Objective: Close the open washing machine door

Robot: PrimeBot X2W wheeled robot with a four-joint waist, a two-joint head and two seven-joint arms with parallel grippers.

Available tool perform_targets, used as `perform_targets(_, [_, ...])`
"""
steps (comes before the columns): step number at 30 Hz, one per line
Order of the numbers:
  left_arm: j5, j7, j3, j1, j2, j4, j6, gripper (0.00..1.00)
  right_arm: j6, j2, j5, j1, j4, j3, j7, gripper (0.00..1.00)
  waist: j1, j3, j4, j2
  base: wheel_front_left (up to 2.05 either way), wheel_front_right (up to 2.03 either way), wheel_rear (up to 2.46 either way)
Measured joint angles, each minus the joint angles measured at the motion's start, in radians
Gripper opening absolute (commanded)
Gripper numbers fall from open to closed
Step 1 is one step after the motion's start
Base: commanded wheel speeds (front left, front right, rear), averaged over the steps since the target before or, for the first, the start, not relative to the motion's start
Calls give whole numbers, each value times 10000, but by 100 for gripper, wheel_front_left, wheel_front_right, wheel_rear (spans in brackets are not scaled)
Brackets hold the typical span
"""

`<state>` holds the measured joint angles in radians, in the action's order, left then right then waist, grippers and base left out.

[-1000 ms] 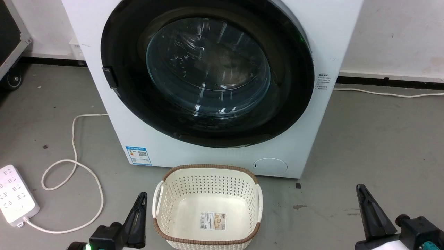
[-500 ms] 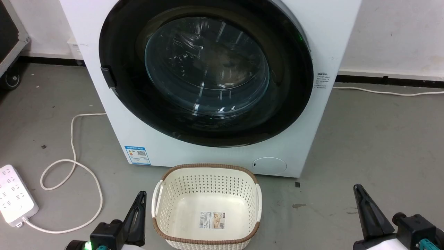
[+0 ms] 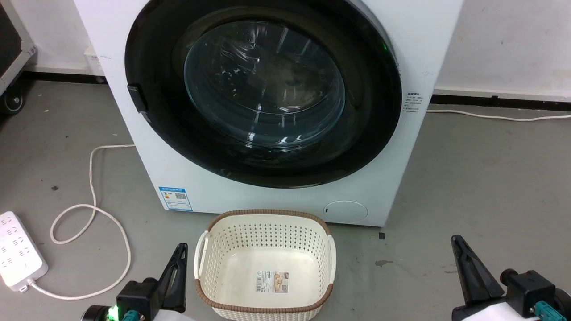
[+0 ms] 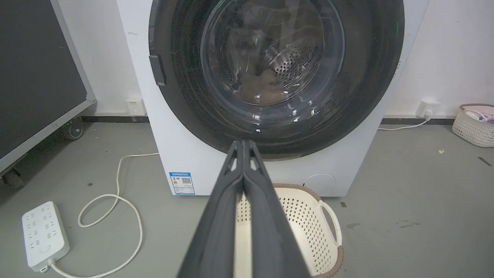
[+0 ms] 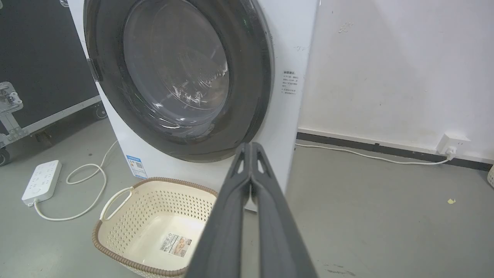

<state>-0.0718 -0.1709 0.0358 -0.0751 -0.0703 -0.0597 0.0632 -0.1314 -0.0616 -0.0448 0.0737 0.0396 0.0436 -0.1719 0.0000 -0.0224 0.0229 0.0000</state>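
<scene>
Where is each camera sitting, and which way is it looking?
Head view: on the head, looking forward and down at the washing machine door and basket; left gripper and right gripper poke up below.
Left wrist view: on the left wrist, facing the door straight on, past its shut jaws.
Right wrist view: on the right wrist, seeing the door from the right, past shut jaws.
All three share door and basket.

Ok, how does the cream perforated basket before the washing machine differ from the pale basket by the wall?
The cream perforated, brown-rimmed basket stands right before the white washing machine; the pale basket stands off by the wall, cut by the frame edge. The cream one is empty but for a label on its bottom; the pale one seems to hold something. Both are perforated.
</scene>
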Motion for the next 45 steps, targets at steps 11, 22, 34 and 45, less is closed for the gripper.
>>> perform_targets(11, [90, 240, -69, 124, 17, 79, -86, 0, 0, 2, 63, -45, -48, -73, 240, 0, 0, 35, -36, 0, 0, 0, 0])
perform_targets(22, [178, 520, -121, 193, 56, 171, -176, 0, 0, 8, 105, -153, -105, -138, 514, 0, 0, 70, -71, 0, 0, 0, 0])
perform_targets(34, [282, 826, -173, 311, 109, 268, -291, 0, 0, 15, 188, -267, -161, -201, 823, 0, 0, 110, -112, 0, 0, 0, 0])
perform_targets(45, [372, 1045, -207, 368, 130, 353, -359, 0, 0, 25, 228, -393, -207, -257, 1020, 0, 0, 139, -142, 0, 0, 0, 0])
